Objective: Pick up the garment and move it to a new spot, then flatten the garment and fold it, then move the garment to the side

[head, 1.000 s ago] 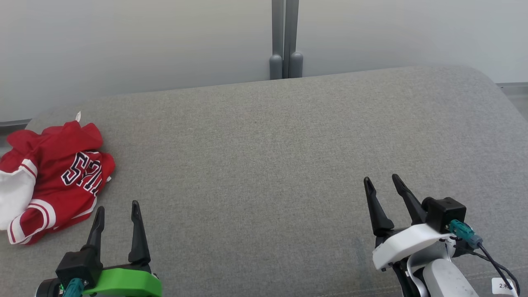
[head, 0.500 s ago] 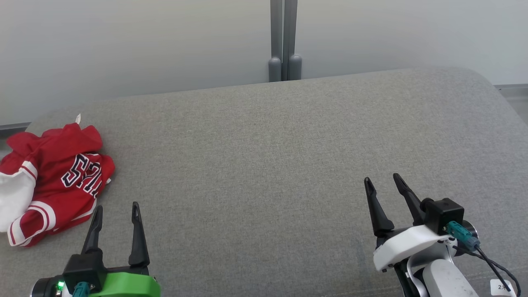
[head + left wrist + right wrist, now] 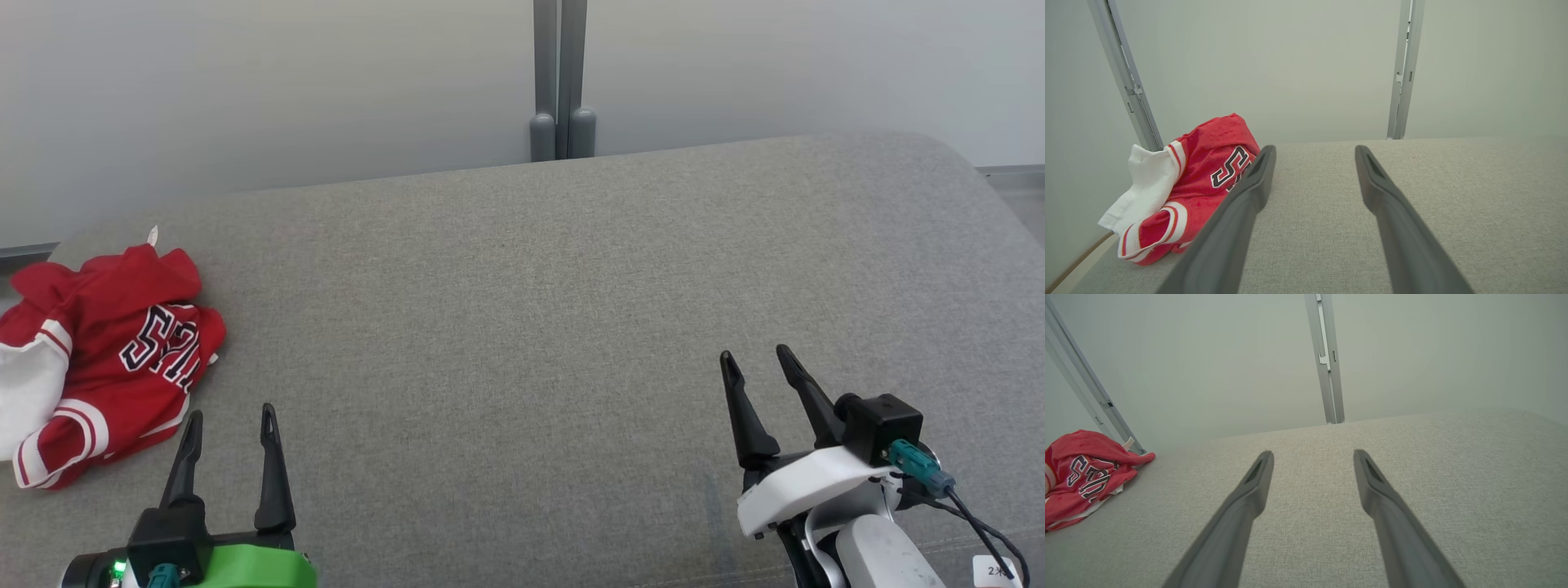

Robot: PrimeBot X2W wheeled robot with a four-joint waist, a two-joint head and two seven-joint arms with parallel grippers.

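The garment [image 3: 98, 359] is a red jersey with white sleeves and dark lettering, crumpled in a heap at the far left of the grey padded surface [image 3: 522, 310]. In the left wrist view the garment [image 3: 1188, 183] lies just left of the fingers, and in the right wrist view the garment [image 3: 1077, 473] sits at the left edge. My left gripper [image 3: 230, 415] hovers open just right of and in front of the heap, nothing between its fingers. Far to the right, my right gripper [image 3: 755, 359] stands open and empty over bare fabric.
A pale wall with a grey vertical post [image 3: 559, 82] runs behind the surface. The surface's left edge lies right by the garment, and its rounded right corner [image 3: 971, 163] drops to the floor.
My left gripper has not moved. The garment and right gripper stay where they were.
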